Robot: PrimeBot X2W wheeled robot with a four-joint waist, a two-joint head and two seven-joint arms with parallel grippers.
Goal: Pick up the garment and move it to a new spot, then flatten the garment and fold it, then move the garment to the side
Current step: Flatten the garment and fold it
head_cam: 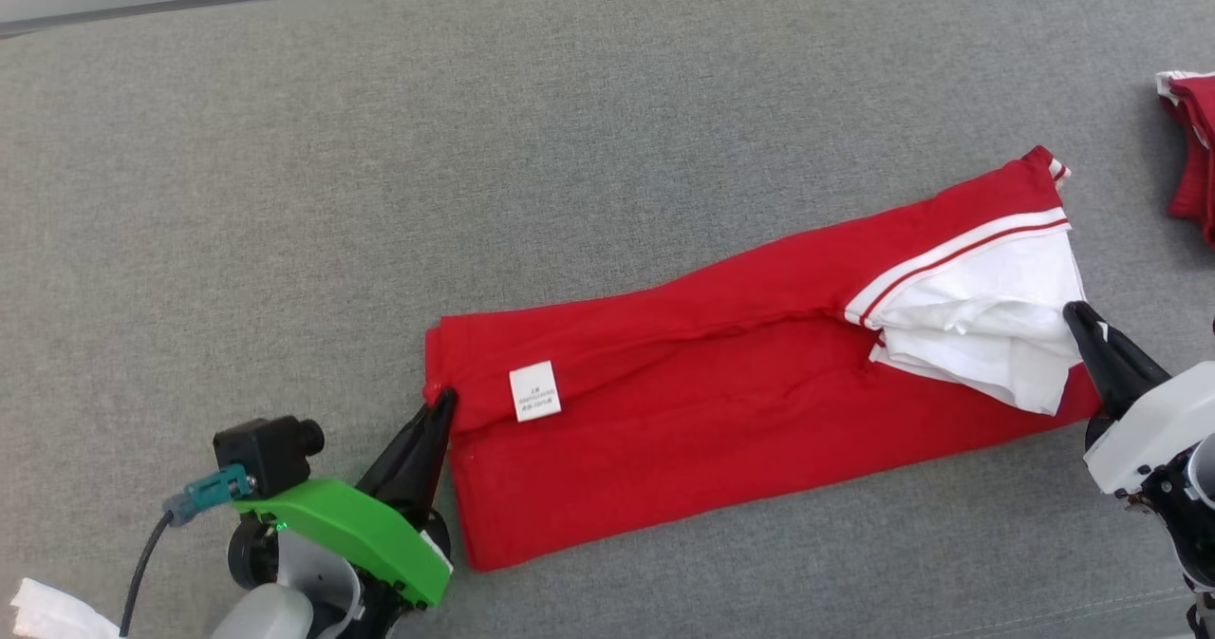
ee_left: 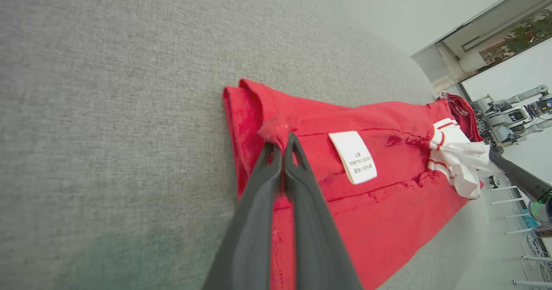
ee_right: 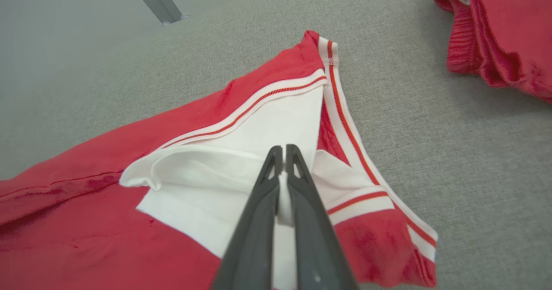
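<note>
Red garment, folded into a long strip, is lying on the grey cloth surface. In the head view it runs from about 8 o'clock up to 2 o'clock. There's a white tag near the 8 o'clock end, and white lining with striped trim is turned out at the other end. The left gripper is pinched tight on the red corner at 8 o'clock, and the right gripper is clamped on the white fabric at 3 o'clock. Another red bundle sits well apart, out at 2 o'clock.
</note>
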